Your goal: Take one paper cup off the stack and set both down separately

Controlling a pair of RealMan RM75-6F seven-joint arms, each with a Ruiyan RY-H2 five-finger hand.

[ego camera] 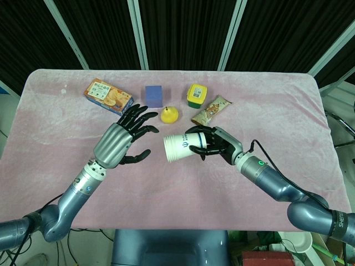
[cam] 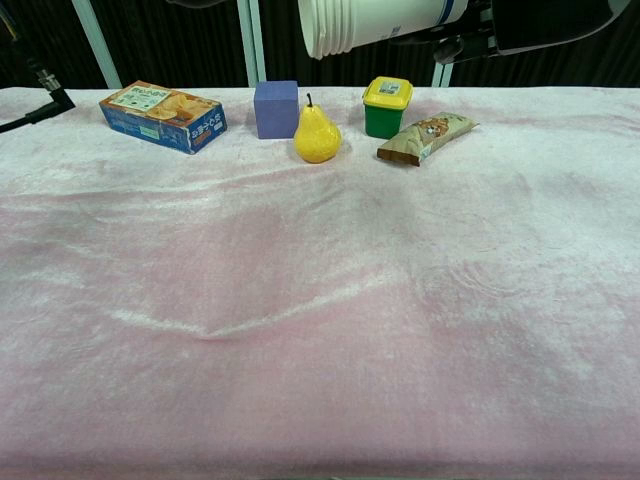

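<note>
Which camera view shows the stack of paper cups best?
The head view: the whole stack of paper cups shows, gripped sideways by the right robot hand. The chest view shows only its lower part, cut by the top edge.

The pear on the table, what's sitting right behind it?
Behind the pear, slightly to its left, stands the purple cube; in the chest view the pear overlaps its right edge. Further right is the green yellow-lidded tub. The cube's rear face is hidden.
</note>
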